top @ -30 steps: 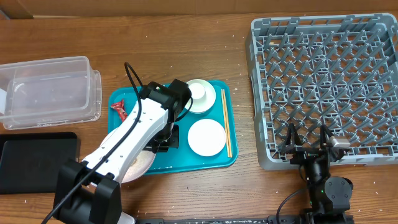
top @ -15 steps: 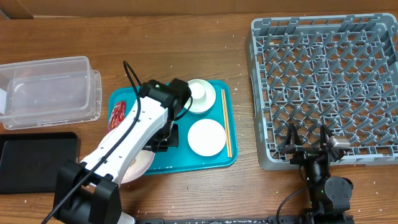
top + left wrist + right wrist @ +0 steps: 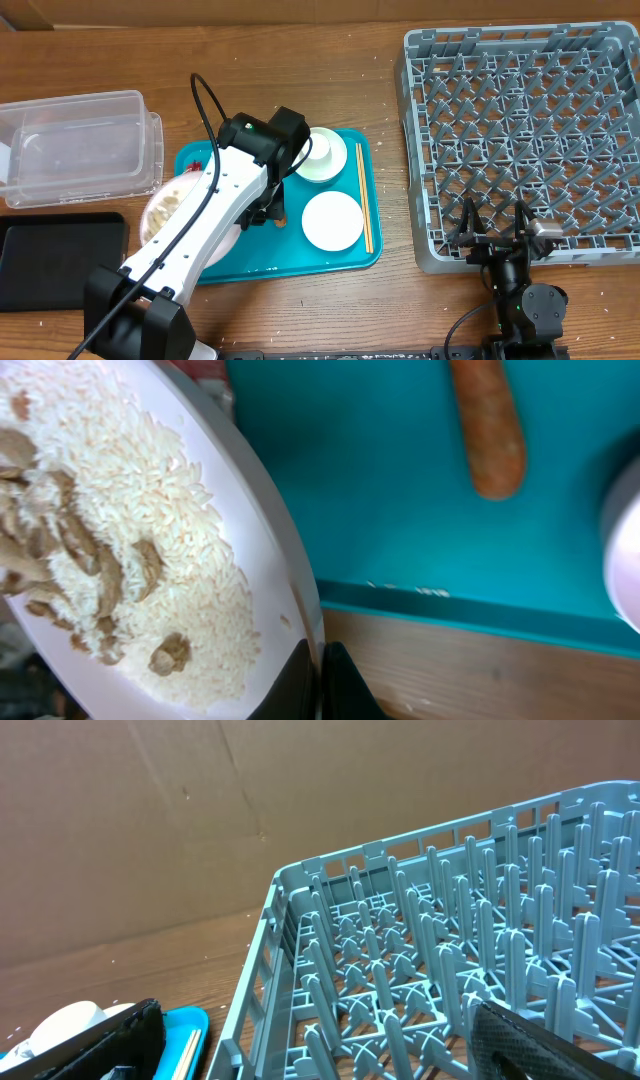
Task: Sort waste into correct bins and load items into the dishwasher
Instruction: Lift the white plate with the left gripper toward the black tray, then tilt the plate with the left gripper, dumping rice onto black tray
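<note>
My left gripper [image 3: 252,217] is shut on the rim of a pale plate [image 3: 170,205] of rice and beige scraps [image 3: 95,530]. It holds the plate tilted over the left edge of the teal tray [image 3: 345,258]. In the left wrist view the jaws [image 3: 320,682] pinch the rim. An orange stick [image 3: 487,425] lies on the tray [image 3: 279,219]. A bit of red wrapper [image 3: 199,165] shows behind the plate. A bowl holding a cup [image 3: 321,153], a white plate [image 3: 332,220] and chopsticks [image 3: 364,196] are on the tray. My right gripper [image 3: 492,232] is open at the grey dish rack's [image 3: 520,120] front edge.
A clear tub [image 3: 80,145] stands at the far left with a black tray [image 3: 60,262] in front of it. The right wrist view shows the rack's pegs [image 3: 450,970] between my open fingers [image 3: 320,1045], and cardboard behind.
My left arm has carried the plate of scraps left and away from the tray's front edge. The plate now covers most of the red wrapper, and the orange stick is uncovered. The right arm is still.
</note>
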Robot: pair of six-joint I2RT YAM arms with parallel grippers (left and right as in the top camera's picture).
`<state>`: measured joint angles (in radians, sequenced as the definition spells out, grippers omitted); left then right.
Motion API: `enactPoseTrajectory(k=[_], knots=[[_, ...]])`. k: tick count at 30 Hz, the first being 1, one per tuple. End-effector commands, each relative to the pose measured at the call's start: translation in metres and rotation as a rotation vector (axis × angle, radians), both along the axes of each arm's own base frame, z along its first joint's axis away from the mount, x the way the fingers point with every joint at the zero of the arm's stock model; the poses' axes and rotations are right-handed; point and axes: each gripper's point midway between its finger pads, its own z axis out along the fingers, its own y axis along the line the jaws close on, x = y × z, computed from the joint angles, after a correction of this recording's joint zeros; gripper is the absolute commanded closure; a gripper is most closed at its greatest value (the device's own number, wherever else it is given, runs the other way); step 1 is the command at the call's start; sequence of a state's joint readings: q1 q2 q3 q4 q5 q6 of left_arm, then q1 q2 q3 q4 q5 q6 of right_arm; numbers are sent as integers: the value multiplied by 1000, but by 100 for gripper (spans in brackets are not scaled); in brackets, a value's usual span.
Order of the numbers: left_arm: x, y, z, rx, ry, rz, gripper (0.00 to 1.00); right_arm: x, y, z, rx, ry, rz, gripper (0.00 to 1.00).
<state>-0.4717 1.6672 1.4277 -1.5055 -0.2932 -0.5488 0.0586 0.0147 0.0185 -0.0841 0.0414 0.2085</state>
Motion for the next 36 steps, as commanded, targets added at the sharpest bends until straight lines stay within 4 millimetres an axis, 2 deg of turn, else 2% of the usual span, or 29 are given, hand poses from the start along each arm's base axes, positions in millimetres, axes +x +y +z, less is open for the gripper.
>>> enactPoseTrajectory(k=[1,5,10,18,27,31,36], knots=[[22,22,18,145,-128,-14,96,0,-2,-1,-3,-5,-10,0],[31,29,18,133,-157,24,96,0,-2,-2,-3,-5,-10,0],[42,50,17,127,-173,76,96,0,-2,-2,-3,-5,-10,0],[60,95,15,91,-224,231,96,0,-2,-2,-3,-5,-10,0],[73,141,6,-65,-272,429,96,0,-2,-2,-3,-5,-10,0],[79,179,5,-137,-338,557,96,0,-2,-2,-3,-5,-10,0],[89,196,6,-227,-391,564,96,0,-2,-2,-3,-5,-10,0]])
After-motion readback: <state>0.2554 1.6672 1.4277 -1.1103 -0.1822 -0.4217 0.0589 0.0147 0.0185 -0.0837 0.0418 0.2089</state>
